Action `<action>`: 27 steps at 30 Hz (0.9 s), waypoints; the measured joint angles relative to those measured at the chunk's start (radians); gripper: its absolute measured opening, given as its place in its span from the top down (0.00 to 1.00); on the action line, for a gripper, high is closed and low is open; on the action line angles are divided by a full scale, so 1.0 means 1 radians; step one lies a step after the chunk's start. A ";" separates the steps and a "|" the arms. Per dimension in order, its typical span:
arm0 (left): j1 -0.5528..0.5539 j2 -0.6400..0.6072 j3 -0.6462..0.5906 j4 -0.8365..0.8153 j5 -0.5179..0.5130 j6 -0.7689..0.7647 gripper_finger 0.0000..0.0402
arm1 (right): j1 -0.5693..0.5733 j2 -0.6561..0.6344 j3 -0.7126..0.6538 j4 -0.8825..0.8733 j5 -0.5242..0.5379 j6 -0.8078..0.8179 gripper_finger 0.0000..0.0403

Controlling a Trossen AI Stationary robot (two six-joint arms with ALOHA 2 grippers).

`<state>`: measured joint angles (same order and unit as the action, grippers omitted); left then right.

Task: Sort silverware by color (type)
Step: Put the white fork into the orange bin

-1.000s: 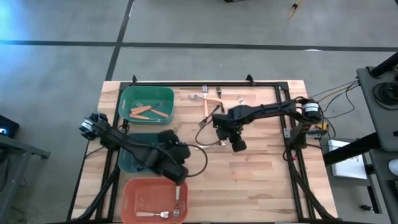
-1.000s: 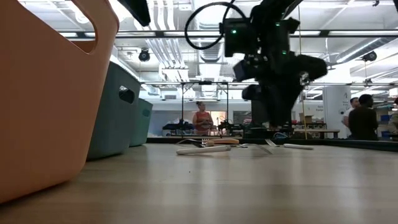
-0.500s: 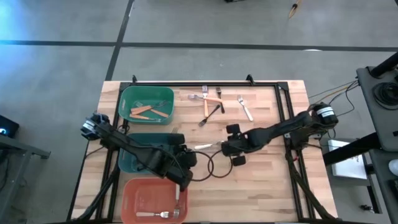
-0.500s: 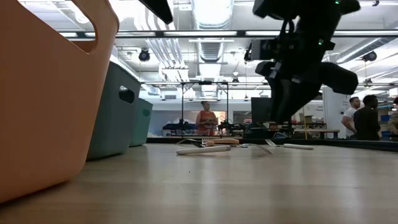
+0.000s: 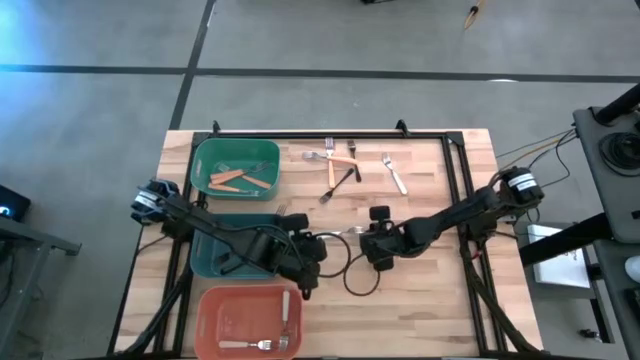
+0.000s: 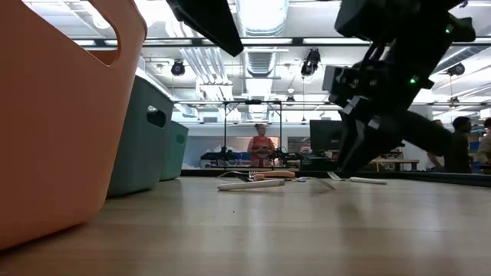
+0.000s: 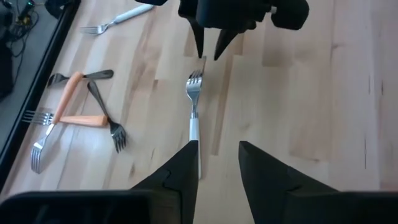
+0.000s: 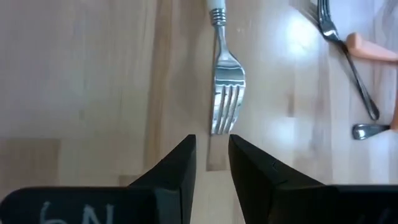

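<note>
A white-handled fork (image 7: 193, 102) lies mid-desk between the left gripper (image 7: 215, 163) and right gripper (image 8: 211, 163), both fingers slightly parted, empty.

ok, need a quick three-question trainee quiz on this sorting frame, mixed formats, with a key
1. True or false: the salmon plastic bin holds orange-handled forks.
2. Which piece lies on the table between the left gripper and the right gripper?
A. white-handled metal fork
B. all-black fork
C. orange-handled fork
3. How many forks lie in that salmon bin?

Key:
1. False: its forks are white-handled.
2. A
3. Two
</note>
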<state>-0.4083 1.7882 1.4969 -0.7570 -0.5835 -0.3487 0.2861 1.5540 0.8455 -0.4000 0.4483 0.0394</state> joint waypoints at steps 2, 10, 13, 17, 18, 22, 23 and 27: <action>0.006 0.000 -0.001 0.000 0.000 0.000 0.77 | 0.006 0.011 -0.005 0.017 0.005 -0.014 0.78; 0.011 0.000 -0.002 0.003 0.000 0.000 0.79 | 0.011 0.089 -0.014 0.128 0.019 -0.024 0.78; 0.011 0.000 -0.002 0.003 0.000 0.000 0.79 | 0.011 0.117 -0.014 0.148 0.056 -0.025 0.79; 0.012 0.000 -0.002 0.003 0.001 0.000 0.79 | 0.012 0.144 -0.013 0.181 0.095 -0.025 0.78; 0.012 0.000 -0.002 0.002 0.001 0.000 0.79 | 0.013 0.146 -0.013 0.183 0.105 -0.024 0.78; 0.013 0.000 -0.002 0.001 0.001 0.000 0.79 | 0.013 0.143 -0.013 0.182 0.112 -0.023 0.78; 0.014 0.000 -0.002 0.000 0.001 0.000 0.79 | 0.014 0.142 -0.013 0.182 0.115 -0.023 0.78; 0.014 0.000 -0.002 -0.003 0.001 0.000 0.79 | 0.015 0.129 -0.014 0.179 0.145 -0.024 0.79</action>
<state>-0.3943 1.7882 1.4952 -0.7603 -0.5823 -0.3485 0.3012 1.6825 0.8310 -0.2209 0.5928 0.0154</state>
